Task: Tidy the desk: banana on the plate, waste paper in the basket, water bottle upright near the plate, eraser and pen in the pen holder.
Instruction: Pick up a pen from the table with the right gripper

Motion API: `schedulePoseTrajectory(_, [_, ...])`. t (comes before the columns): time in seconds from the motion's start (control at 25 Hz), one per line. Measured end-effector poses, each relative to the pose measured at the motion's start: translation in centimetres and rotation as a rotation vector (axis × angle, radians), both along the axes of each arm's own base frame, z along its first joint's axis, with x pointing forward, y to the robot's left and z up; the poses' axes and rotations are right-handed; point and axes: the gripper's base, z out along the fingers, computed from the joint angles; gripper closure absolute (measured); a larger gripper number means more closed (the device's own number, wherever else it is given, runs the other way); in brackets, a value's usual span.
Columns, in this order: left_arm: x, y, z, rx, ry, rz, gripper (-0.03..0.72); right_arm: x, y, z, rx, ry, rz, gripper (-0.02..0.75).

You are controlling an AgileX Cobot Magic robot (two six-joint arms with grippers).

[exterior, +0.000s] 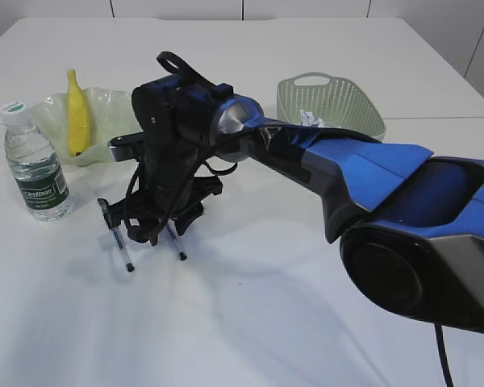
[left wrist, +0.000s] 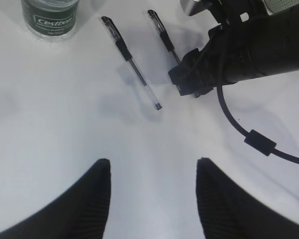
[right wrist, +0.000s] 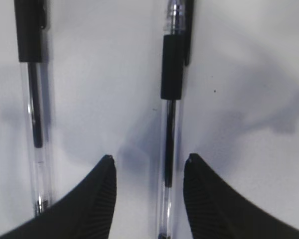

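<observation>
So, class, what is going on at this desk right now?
The right end effector is down over two pens on the table, jaws open astride one pen, with the other pen just beside it. Neither is gripped yet. The left end effector hangs open over bare table. The banana lies on the plate, paper is in the basket, and the bottle stands upright.

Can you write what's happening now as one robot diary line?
right hand: open, straddling pen | left hand: open, empty | banana: on plate
</observation>
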Motion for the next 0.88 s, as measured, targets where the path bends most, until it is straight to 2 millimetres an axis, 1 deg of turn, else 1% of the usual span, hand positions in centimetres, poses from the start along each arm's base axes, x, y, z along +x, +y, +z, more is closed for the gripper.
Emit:
schedulePoseTrajectory(0.44, [0.0, 0.01, -0.01, 0.002, 0.0, 0.0, 0.296, 0.11, -0.13, -0.01, -0.015, -0.013, 0.0, 0.409])
schedulePoseTrajectory(0.88, [0.0, 0.03, -0.01, 0.004, 0.0, -0.001, 0.296, 0.12, -0.12, -0.67, -0.023, -0.003, -0.001, 0.414])
